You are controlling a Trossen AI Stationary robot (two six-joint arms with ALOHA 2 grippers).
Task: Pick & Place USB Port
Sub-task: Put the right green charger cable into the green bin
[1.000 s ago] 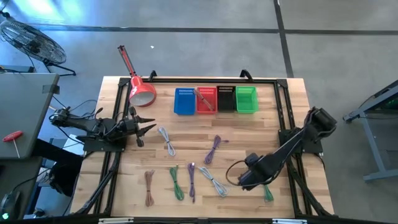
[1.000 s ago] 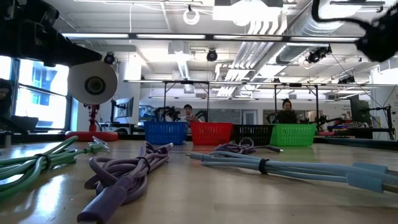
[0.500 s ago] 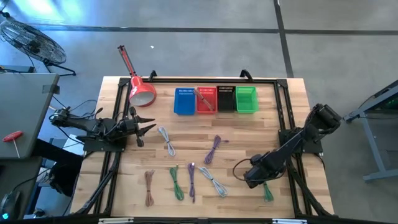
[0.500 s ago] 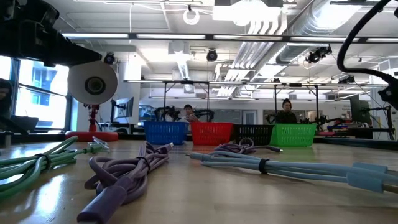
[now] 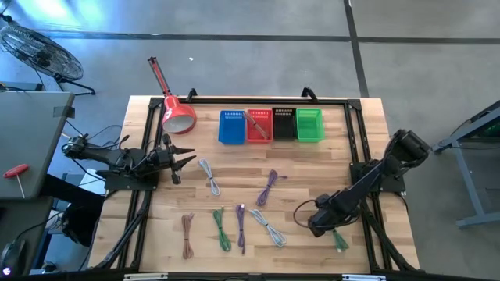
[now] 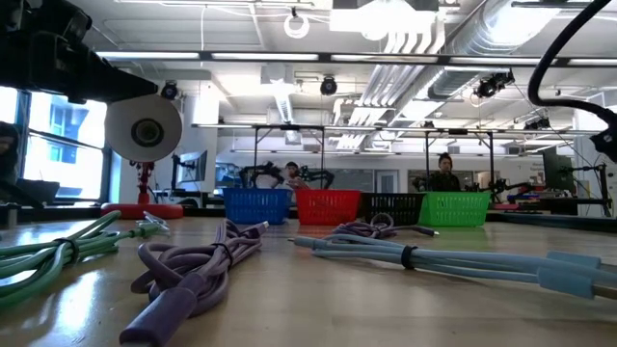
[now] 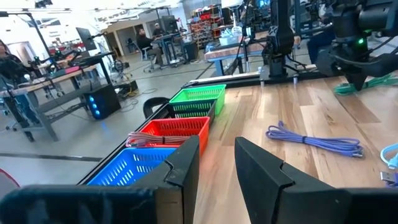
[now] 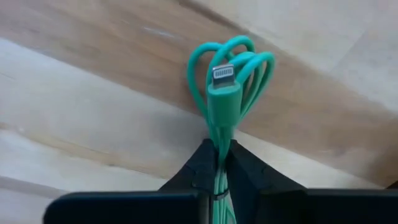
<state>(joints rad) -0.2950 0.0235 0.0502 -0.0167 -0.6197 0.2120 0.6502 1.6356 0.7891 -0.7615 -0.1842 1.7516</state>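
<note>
A bundled green cable point(image 8: 227, 74) lies on the wood near the table's front right point(image 5: 337, 240). Its silver-tipped connector point(image 8: 222, 73) rests on top of the loops. My right gripper point(image 8: 219, 152) is shut on this bundle and shows in the high view too point(image 5: 322, 224). My left gripper point(image 5: 186, 160) waits at the table's left side, open, with nothing between its fingers point(image 7: 214, 149). Four small baskets stand in a row at the far edge: blue point(image 5: 232, 126), red point(image 5: 258, 125), black point(image 5: 283, 123) and green point(image 5: 309, 125). My right gripper pinches the green bundle's strands point(image 8: 219, 134) between its two fingertips, just behind the connector. The fingers point almost straight down at the table. The looped end point(image 8: 233, 53) and the connector stick out past the fingertips and lie on the wood.
Other bundled cables lie across the table's middle and front: grey-white point(image 5: 209, 176), purple point(image 5: 268, 186), brown point(image 5: 187, 234), green point(image 5: 222, 228), another purple point(image 5: 241, 226) and light blue point(image 5: 268, 228). A red lamp point(image 5: 178, 115) sits at the far left.
My right arm has moved a little toward the table's right edge, closer to the green cable. The other cables and my left arm have stayed where they were.
</note>
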